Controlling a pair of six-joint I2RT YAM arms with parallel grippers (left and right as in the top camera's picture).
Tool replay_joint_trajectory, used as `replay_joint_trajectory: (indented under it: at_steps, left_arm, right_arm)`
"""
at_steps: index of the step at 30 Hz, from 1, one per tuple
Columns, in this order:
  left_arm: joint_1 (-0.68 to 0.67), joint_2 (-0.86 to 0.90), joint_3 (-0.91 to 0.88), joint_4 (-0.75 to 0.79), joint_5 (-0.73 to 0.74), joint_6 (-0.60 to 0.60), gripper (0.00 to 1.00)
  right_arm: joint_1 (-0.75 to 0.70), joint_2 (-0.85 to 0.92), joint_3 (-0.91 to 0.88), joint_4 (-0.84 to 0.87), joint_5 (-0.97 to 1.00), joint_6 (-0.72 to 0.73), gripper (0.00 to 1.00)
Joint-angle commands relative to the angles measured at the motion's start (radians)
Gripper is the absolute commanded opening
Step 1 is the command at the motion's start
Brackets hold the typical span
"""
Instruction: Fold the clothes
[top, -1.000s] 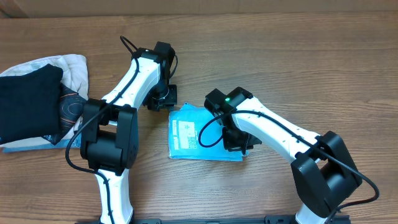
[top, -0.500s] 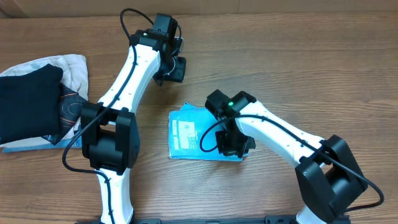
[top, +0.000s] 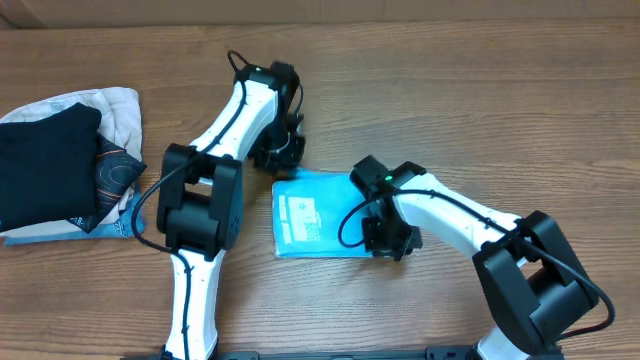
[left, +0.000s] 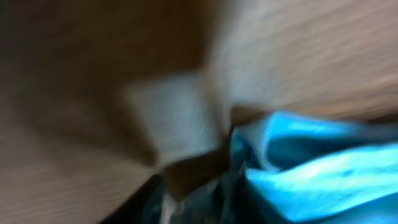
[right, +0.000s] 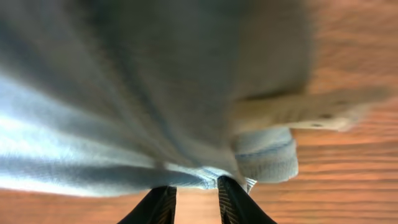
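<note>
Left gripper (top: 279, 156) returned beside folded sky-blue T-shirt (top: 312, 215), jaws unreadable; right gripper (top: 391, 241), jaws part open, at the shirt's right edge.

One blue T-shirt (top: 318, 215), folded. Two robot arms: left arm (top: 235, 110), right arm (top: 455, 212). One desk (top: 500, 90). One heap (top: 112, 176) of other clothes: one black garment (top: 45, 165), one pale garment (top: 118, 108); further layers cannot be counted.

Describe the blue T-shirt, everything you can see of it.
The T-shirt is light sky-blue, soft cotton-like cloth with white print, folded into a flat rectangle. It lies on the wooden table between the two arms. The right end effector is part open at its right edge, where a ribbed hem shows. The left end effector sits at its upper-left corner; the view is too blurred to tell whether they touch.
</note>
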Motion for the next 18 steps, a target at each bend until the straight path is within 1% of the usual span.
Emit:
replay_joint_trajectory:
  at_steps: [1, 4, 9, 12, 18]
  left_arm:
    - [0.000, 0.064, -0.006, -0.084, 0.001, 0.022, 0.24]
    - [0.003, 0.087, -0.007, -0.151, -0.021, -0.004, 0.04]
    - [0.006, 0.090, -0.008, -0.222, -0.018, -0.023, 0.04]
    - [0.006, 0.089, -0.008, -0.249, -0.019, -0.046, 0.04]
    - [0.011, 0.042, -0.008, -0.230, -0.020, -0.108, 0.04]
  right_arm:
    - [-0.069, -0.021, -0.014, 0.040, 0.095, -0.023, 0.27]
    - [-0.117, -0.021, -0.014, 0.093, 0.095, -0.077, 0.27]
    - [-0.172, -0.021, -0.014, 0.206, 0.096, -0.214, 0.27]
    - [-0.183, -0.021, -0.013, 0.274, 0.106, -0.288, 0.31]
    - [-0.187, -0.021, -0.012, 0.314, 0.149, -0.292, 0.33]
